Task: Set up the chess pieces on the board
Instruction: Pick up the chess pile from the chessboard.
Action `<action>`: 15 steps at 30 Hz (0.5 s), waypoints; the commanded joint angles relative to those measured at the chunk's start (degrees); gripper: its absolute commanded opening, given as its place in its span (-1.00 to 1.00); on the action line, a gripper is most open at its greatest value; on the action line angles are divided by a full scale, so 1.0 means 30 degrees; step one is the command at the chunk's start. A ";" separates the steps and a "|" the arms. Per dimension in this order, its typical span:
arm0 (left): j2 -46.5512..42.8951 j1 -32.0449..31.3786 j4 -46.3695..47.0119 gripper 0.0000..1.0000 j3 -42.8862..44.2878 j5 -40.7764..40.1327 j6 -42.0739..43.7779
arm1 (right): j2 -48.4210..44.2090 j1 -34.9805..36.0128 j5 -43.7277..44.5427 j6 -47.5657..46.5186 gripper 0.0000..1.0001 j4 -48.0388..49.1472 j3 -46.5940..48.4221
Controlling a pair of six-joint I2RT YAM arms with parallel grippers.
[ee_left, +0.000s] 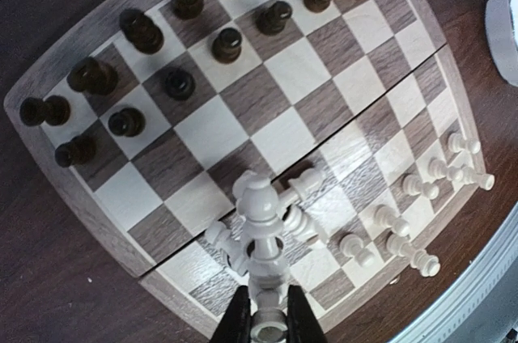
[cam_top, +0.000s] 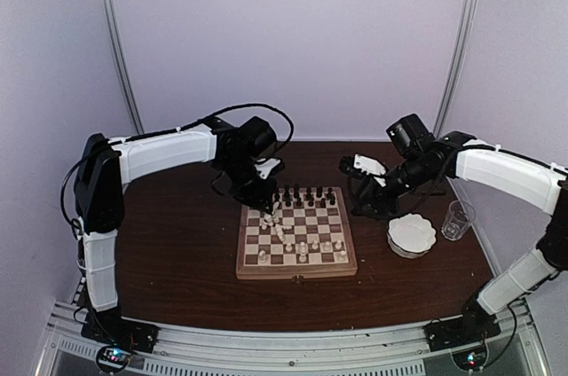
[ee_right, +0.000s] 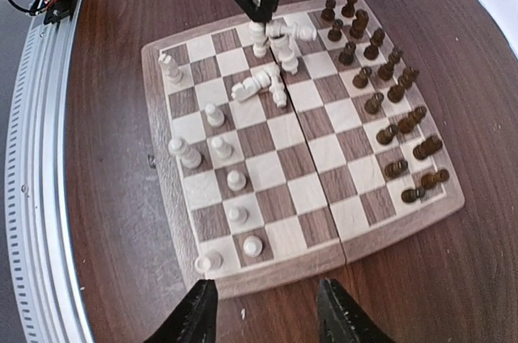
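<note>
You are in a robotics lab cell; plain white panels [cam_top: 293,39] close it in on three sides, with bare metal poles [cam_top: 115,39] running up the corners; the left arm [cam_top: 160,154] and right arm [cam_top: 506,172] are bolted to a slotted aluminium rail [cam_top: 293,354] along the near edge of the dark counter [cam_top: 177,243]; loose black cables [cam_top: 263,106] loop over the arms; small lit circuit boards [cam_top: 114,357] sit by the bases; between the arms lies the board [cam_top: 297,270] with its chess pieces [cam_top: 303,253].
</note>
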 commanded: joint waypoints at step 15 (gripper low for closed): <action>-0.0286 0.0971 0.3309 -0.83 0.0409 0.2876 -0.2260 | 0.7842 0.3038 -0.0362 0.5578 0.11 0.7330 0.4809</action>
